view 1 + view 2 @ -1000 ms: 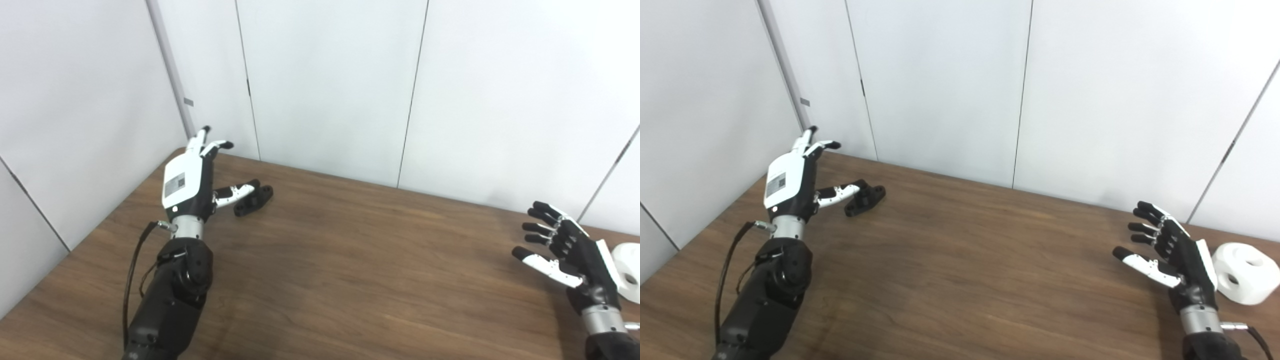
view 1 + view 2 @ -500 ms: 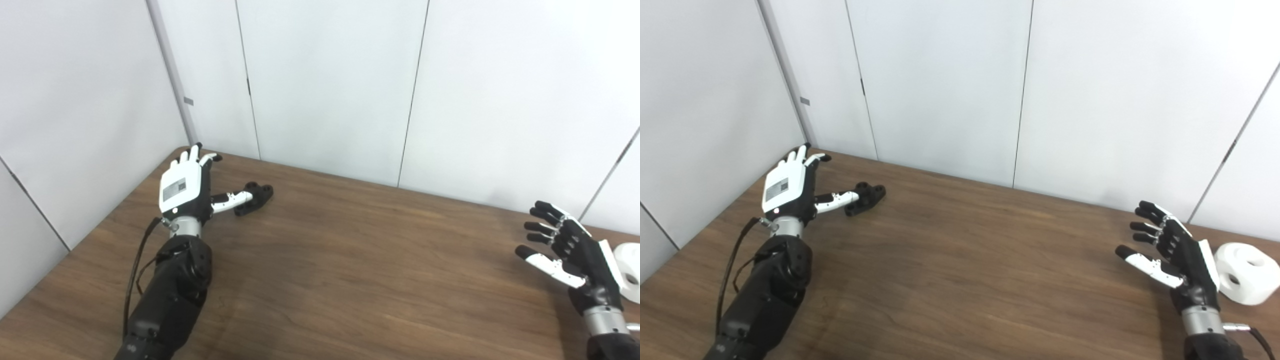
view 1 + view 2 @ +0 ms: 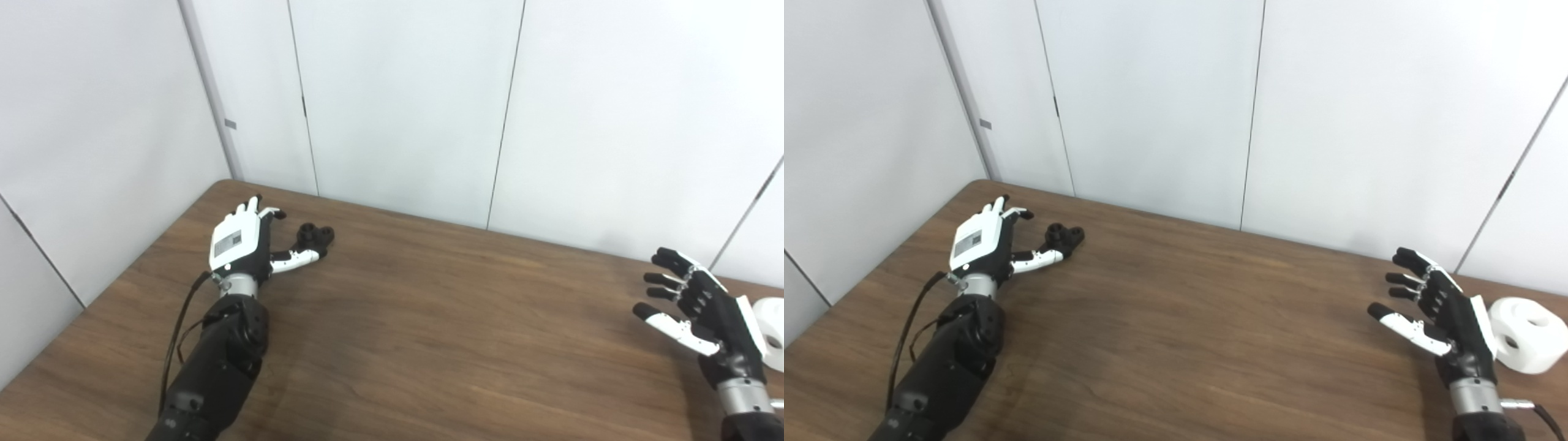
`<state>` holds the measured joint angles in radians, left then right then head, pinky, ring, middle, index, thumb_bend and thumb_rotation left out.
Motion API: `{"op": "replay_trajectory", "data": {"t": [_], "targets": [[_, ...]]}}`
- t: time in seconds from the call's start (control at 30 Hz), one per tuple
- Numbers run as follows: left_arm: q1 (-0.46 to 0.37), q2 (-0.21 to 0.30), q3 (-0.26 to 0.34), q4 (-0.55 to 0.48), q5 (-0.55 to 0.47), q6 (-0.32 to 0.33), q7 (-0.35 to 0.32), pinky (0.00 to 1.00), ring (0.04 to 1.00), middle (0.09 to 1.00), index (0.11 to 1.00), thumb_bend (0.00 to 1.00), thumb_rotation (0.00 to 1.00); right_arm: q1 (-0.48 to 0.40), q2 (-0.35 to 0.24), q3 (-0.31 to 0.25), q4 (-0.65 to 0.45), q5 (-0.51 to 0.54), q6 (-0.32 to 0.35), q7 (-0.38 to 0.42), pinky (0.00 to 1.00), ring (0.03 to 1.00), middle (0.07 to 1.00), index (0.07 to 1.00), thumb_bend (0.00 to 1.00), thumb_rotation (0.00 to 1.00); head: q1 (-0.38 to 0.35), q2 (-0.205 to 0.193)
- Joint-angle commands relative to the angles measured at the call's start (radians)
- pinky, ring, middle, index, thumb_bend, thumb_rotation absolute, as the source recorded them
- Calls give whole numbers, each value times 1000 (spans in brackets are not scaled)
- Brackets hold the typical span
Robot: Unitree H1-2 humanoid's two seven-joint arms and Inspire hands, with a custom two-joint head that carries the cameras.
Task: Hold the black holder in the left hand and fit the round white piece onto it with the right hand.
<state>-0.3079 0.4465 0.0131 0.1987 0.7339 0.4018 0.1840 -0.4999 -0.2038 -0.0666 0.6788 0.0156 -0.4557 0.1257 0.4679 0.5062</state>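
The left hand (image 3: 240, 244) has dropped low over the table's (image 3: 429, 318) far-left corner since a second ago, fingers spread, empty — thumb just beside the black holder (image 3: 313, 236). The right hand (image 3: 1442, 318) stays open and empty near the round white piece (image 3: 1528, 334), which the right eye view shows whole — the left eye view cuts it at the edge.

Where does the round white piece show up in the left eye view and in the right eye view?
Left eye view: the round white piece is cut off by the right edge, behind the right hand.
Right eye view: it shows whole at the lower right, on the table, just right of the right hand.
Shared landmark: the black holder at the far left, by the left hand.
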Motion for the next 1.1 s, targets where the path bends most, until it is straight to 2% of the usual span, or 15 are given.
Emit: {"op": "replay_trajectory", "data": {"t": [0.0, 0.3, 0.67, 0.97, 1.07], "targets": [[-51, 33, -3, -1, 24, 8, 25, 1000, 1000, 1000, 787, 1000, 577, 98, 2, 0, 49, 4, -14, 4, 663, 727, 815, 795, 735, 296, -4, 2], [-55, 26, -19, 20, 31, 25, 54, 1000, 1000, 1000, 779, 1000, 481, 107, -7, 1, 31, 3, -14, 7, 672, 725, 812, 796, 734, 294, -5, 5], [-65, 20, -18, 71, 4, 10, 85, 1000, 1000, 1000, 782, 1000, 457, 113, -11, 1, 35, 3, -14, 1, 699, 730, 808, 794, 738, 277, -3, 7], [-96, 11, -3, 171, -80, -70, 122, 1000, 1000, 1000, 756, 942, 419, 120, -10, 4, 26, 3, -14, 4, 692, 730, 809, 788, 772, 330, -15, 13], [-109, 6, -3, 198, -106, -82, 125, 1000, 1000, 1000, 751, 933, 434, 124, -10, 4, 18, 8, -14, 11, 684, 733, 812, 789, 760, 325, -16, 15]]}}
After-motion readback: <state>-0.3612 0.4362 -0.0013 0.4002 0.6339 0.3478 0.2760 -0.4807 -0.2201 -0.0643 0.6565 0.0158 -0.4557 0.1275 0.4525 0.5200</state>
